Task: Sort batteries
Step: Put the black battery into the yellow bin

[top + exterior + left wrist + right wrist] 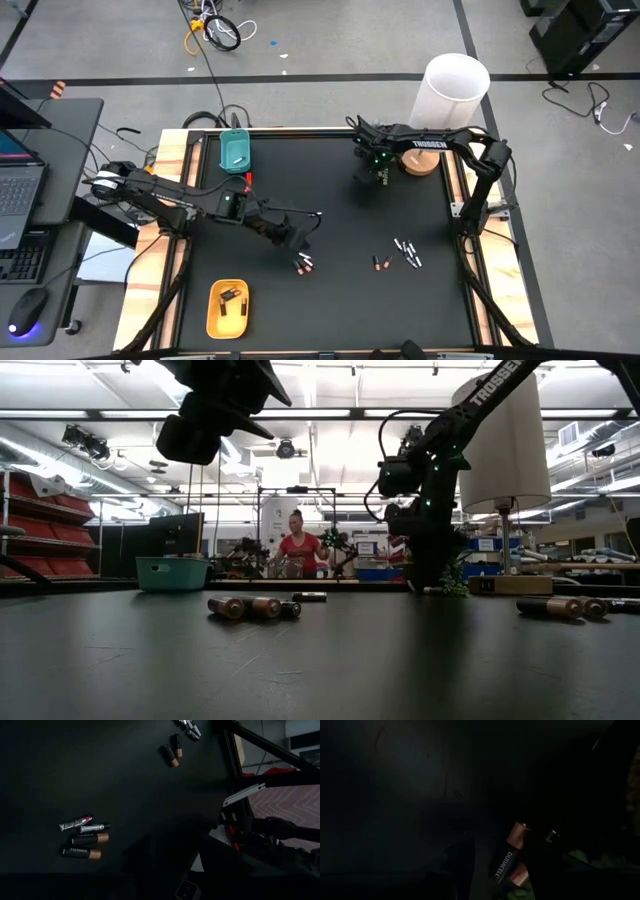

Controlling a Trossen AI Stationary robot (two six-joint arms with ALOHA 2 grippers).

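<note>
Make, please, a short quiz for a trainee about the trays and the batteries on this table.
1. True or false: the yellow tray holds dark batteries.
2. On which side of the table does the teal tray lie? A) the left arm's B) the right arm's C) the centre
3. Fill in: in the left wrist view, the near group of loose batteries counts ___.
Key: 1 true; 2 A; 3 four.

A lamp with a white cylindrical shade [456, 88] stands at the upper right, on the table. A laptop [18, 190] and mouse [27, 310] sit on the left-edge desk. Coiled cables [215, 30] lie at top centre. In the low view, a person [300, 547] stands mid-frame.
</note>
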